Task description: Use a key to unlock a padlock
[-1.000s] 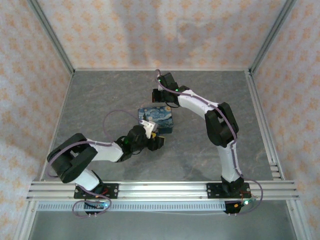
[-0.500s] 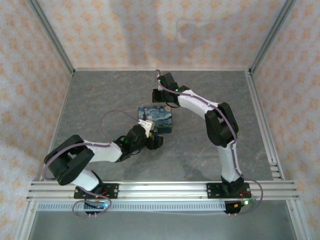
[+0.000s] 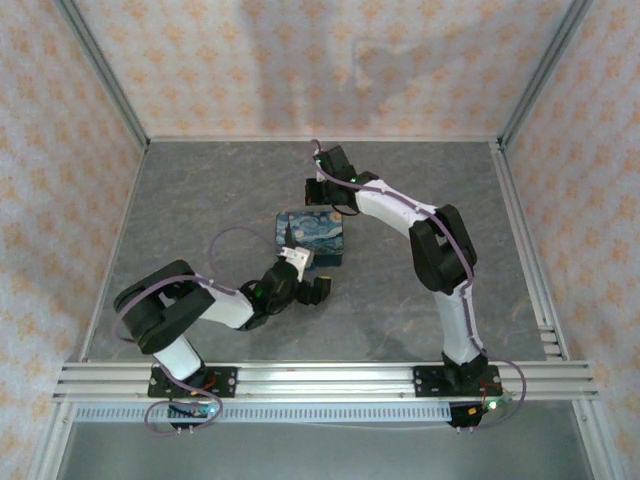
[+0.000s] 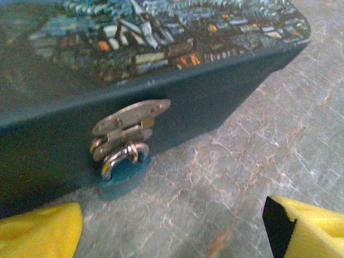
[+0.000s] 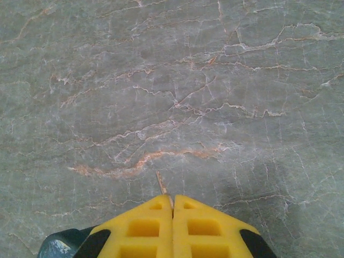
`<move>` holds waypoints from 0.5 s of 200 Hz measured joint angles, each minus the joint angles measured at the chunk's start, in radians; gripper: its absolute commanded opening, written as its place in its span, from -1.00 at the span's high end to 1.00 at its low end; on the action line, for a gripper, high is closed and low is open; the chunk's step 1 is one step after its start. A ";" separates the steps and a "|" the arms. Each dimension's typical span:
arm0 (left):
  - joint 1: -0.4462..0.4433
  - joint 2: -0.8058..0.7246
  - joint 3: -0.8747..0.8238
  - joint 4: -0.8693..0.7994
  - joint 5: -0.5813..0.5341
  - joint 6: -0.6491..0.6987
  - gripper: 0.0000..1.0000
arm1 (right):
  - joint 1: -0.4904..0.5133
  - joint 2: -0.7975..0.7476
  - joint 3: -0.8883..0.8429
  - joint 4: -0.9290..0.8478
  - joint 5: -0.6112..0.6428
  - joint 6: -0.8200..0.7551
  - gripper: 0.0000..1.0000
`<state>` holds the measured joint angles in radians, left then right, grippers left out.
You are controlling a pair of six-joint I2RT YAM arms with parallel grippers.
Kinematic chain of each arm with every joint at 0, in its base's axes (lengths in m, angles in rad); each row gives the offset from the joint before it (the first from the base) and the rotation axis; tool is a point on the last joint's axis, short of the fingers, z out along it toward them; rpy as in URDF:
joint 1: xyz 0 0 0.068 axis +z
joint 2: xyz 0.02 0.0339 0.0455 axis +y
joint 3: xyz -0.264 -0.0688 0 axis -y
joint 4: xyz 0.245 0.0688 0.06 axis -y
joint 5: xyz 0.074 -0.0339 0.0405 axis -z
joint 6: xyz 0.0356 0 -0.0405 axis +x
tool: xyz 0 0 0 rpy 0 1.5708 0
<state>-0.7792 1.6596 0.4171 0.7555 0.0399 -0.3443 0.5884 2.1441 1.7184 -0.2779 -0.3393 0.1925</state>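
At the near edge of the worktop (image 3: 200, 200) the left arm (image 3: 210, 305) reached forward and low. Its left tool (image 4: 172, 234) was spread wide, with one yellow fingertip (image 4: 37, 231) in each lower corner of the left wrist view, bare grey stone between them, and nothing gripped. Just beyond those open jaws hung the padlock (image 4: 121, 173), a small bluish lump. Its silvery shackle (image 4: 124, 153) passed through the hasp (image 4: 129, 115) on the near wall of the painted tin (image 4: 161, 32). The padlock's body sat at the foot of that wall, down by the worktop and apart from both fingertips. The tin lay flat near the middle of the worktop, lid up. Past its far side the right arm (image 3: 400, 212) bent over and down, its right tool (image 5: 172, 200) pressed together, the yellow pads (image 5: 145, 228) meeting along one seam. A thin pale sliver (image 5: 161, 185) stuck out from that seam; what it was could not be told.
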 measured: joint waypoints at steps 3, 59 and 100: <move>0.000 0.005 0.000 0.009 -0.004 0.003 -0.78 | 0.000 0.002 0.001 -0.001 0.000 0.000 1.00; -0.004 0.105 0.058 0.094 -0.021 0.049 -0.69 | 0.000 0.038 0.003 -0.003 0.000 -0.007 1.00; -0.003 0.121 0.094 0.093 0.063 0.070 -0.57 | 0.000 0.042 0.003 -0.003 0.000 -0.008 1.00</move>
<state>-0.7818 1.7809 0.5114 0.8486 0.1028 -0.2745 0.5884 2.1857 1.7218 -0.2810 -0.3397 0.1848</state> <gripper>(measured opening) 0.809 0.049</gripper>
